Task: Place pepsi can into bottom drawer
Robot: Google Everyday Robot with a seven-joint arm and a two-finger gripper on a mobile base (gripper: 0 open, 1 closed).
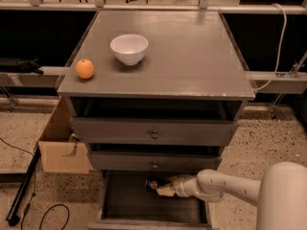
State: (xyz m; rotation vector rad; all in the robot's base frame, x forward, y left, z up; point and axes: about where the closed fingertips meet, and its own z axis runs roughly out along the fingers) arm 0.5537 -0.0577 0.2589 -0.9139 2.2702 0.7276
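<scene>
Dim overhead light; gripper (164, 189) in deep shadow inside bottom drawer (139, 206)

So the white arm (230, 187) comes in from the lower right, from the big rounded body (284, 198) at the frame edge, and runs almost level to the left. The wrist narrows into the tan gripper (162, 189), which sits low inside the open bottom drawer (144, 207), just under the middle drawer's front. Its fingers are clamped on the pepsi can (152, 183), which pokes out on the left.

Bench (192, 61) top
White bowl (129, 48) and orange (85, 69) lie apart; end effector (163, 189) grips pepsi can (152, 184) in bottom drawer (136, 206).
</scene>
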